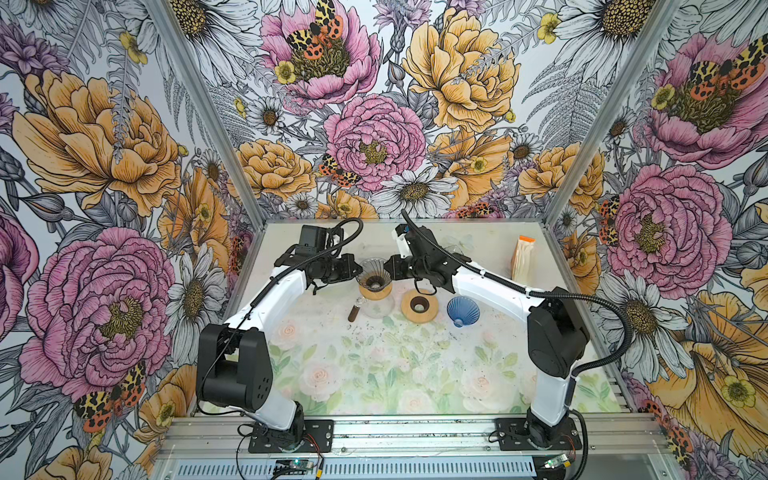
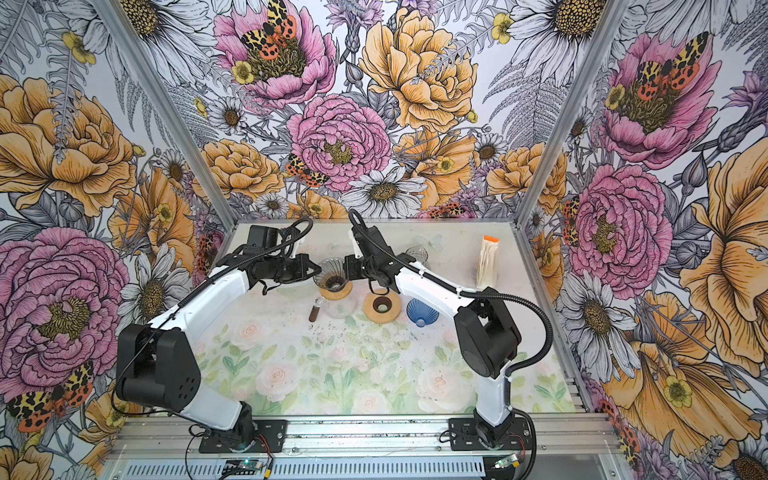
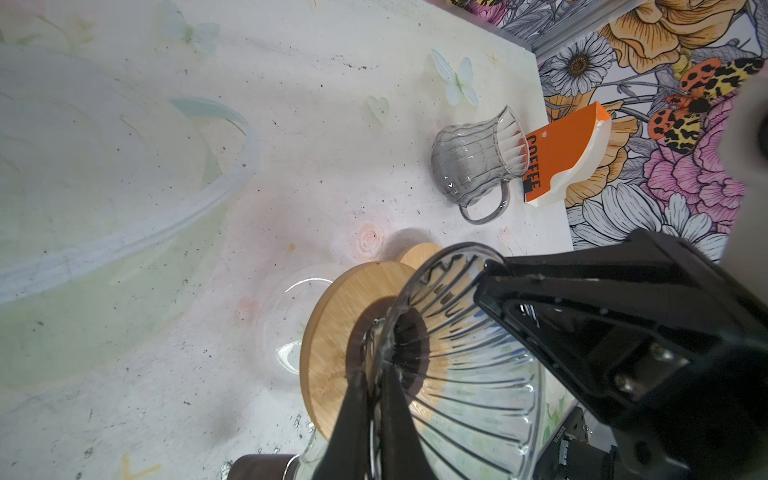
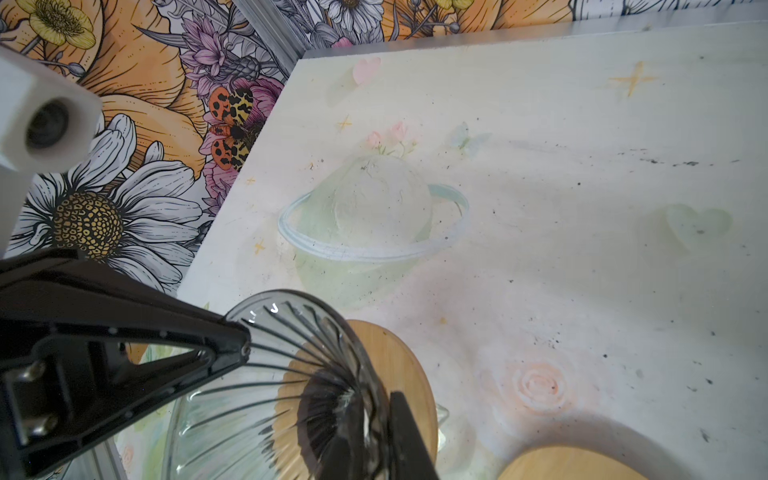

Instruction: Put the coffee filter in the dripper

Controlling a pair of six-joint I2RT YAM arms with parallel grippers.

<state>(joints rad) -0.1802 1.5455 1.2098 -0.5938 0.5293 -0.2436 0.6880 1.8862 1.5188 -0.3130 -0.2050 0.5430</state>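
Note:
The dripper (image 1: pixel 372 270) (image 2: pixel 330 270) is a clear ribbed glass cone seated in a wooden collar (image 1: pixel 375 291) on a glass carafe (image 1: pixel 378 307). My left gripper (image 1: pixel 360 269) (image 3: pixel 374 365) is shut on the cone's left wall. From the other side my right gripper (image 1: pixel 388 268) (image 4: pixel 374 415) straddles the right wall, one finger inside and one outside, close against the glass. No paper shows inside the dripper (image 3: pixel 478 374) (image 4: pixel 257 395). The coffee filters (image 1: pixel 524 257) (image 3: pixel 557 153) stand as a white stack in an orange-topped box at the back right.
A loose wooden ring (image 1: pixel 419 306) and a blue dripper (image 1: pixel 462 311) lie right of the carafe, whose brown handle (image 1: pixel 355 312) points left. A ribbed glass jug (image 3: pixel 478 166) stands behind my right arm, near the filter box. Coffee grounds speckle the mat.

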